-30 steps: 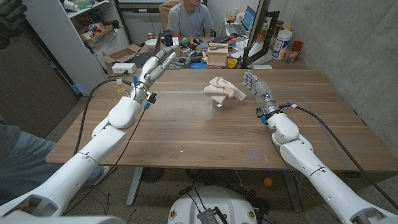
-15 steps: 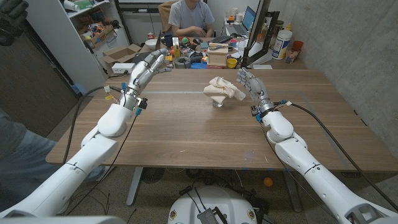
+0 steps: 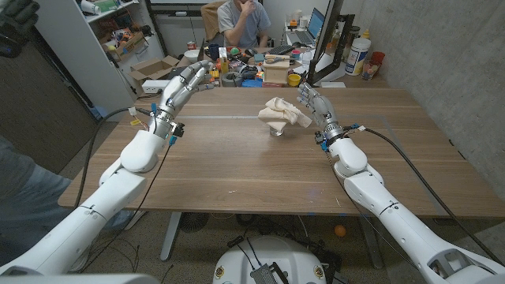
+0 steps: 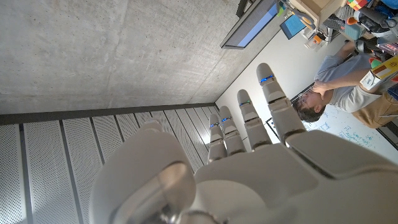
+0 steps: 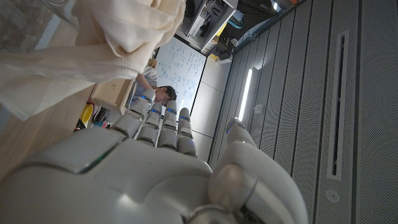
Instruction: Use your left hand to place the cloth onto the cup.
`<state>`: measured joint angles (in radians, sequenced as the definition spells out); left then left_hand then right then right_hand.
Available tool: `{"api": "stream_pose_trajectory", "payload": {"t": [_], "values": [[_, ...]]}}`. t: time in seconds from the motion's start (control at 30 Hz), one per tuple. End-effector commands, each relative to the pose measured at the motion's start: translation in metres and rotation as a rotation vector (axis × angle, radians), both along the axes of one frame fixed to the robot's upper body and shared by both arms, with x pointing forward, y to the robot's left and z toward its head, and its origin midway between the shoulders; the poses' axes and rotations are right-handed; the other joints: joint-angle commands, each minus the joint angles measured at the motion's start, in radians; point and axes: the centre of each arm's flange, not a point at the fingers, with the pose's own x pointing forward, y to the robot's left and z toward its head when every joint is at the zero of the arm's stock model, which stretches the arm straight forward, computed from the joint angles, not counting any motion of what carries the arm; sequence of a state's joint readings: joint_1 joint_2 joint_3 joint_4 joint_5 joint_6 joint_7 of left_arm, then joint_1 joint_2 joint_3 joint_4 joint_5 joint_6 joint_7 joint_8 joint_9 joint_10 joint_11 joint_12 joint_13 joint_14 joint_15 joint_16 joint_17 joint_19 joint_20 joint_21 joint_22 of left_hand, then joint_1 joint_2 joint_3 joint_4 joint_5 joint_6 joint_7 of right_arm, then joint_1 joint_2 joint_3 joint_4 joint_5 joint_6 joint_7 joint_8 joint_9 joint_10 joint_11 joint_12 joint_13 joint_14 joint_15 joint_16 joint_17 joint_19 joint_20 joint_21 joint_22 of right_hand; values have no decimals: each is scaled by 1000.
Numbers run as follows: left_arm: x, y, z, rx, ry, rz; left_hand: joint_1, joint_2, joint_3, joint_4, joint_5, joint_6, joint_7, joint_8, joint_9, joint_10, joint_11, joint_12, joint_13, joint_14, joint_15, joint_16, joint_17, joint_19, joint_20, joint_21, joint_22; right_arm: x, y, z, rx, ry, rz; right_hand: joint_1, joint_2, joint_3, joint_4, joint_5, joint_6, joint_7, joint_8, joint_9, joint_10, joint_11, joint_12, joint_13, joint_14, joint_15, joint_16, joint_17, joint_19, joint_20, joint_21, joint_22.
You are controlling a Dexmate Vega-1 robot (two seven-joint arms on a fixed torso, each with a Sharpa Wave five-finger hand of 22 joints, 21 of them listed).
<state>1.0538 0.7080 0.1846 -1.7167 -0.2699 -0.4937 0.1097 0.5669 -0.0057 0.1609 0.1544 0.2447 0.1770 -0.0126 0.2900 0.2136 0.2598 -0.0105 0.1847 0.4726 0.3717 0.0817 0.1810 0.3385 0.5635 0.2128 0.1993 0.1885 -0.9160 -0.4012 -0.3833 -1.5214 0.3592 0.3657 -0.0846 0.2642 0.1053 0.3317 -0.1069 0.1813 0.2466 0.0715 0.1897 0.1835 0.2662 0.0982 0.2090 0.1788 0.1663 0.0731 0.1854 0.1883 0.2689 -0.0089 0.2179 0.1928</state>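
Since a second ago, the right hand (image 3: 316, 103) has edged in toward the cloth (image 3: 285, 111) and now hovers just beside it, fingers spread and empty. Left hand (image 3: 183, 83) has drawn back toward the counter's (image 3: 237, 170) far left corner, fingers extended, holding nothing. Cloth lies draped over the cup (image 3: 276, 130) at mid-counter.

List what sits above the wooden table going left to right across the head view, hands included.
Robot's left hand, raised with fingers spread → crumpled cream cloth draped over the small cup → robot's right hand, open, just right of the cloth.
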Motion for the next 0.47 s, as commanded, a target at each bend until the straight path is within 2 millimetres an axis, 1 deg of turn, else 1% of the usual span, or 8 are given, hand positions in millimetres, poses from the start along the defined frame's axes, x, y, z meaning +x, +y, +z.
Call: {"api": "stream_pose_trajectory", "payload": {"t": [0.03, 0.37, 0.4, 0.47], "values": [[7, -3, 2, 4, 12, -1, -10, 0, -5, 1, -2, 8, 0, -6, 2, -3, 1, 2, -3, -7, 1, 0, -2, -10, 2, -5, 3, 6, -1, 3, 8, 1, 1, 6, 4, 6, 1, 4, 9, -4, 6, 3, 7, 0, 3, 3, 3, -5, 5, 2, 3, -3, 0, 2], [11, -8, 5, 19, 17, 5, -15, 3, -8, -2, -1, 16, 12, -9, -1, -9, 0, 3, -15, -22, 2, -1, -9, -24, 2, -7, 3, 10, -4, 3, 14, 6, 0, 6, 4, 6, 0, 4, 9, -3, 5, 3, 7, 0, 2, 3, 2, -5, 4, 2, 3, -3, 0, 2], [11, -8, 6, 20, 17, 4, -16, 4, -8, -2, -1, 20, 16, -9, -1, -10, 1, 3, -17, -27, 2, -1, -11, -28, 2, -8, 3, 10, -4, 3, 15, 7, 1, 6, 4, 6, 0, 4, 9, -3, 5, 3, 7, 1, 2, 3, 2, -4, 4, 2, 2, -3, 0, 2], [11, -9, 6, 21, 17, 1, -17, 4, -9, -3, -1, 21, 15, -10, -2, -12, 1, 3, -20, -29, 3, -1, -12, -32, 2, -8, 3, 10, -3, 3, 10, 8, 2, 6, 4, 6, 1, 4, 9, -3, 5, 3, 6, 1, 2, 3, 2, -4, 4, 2, 2, -3, 0, 2]]}}
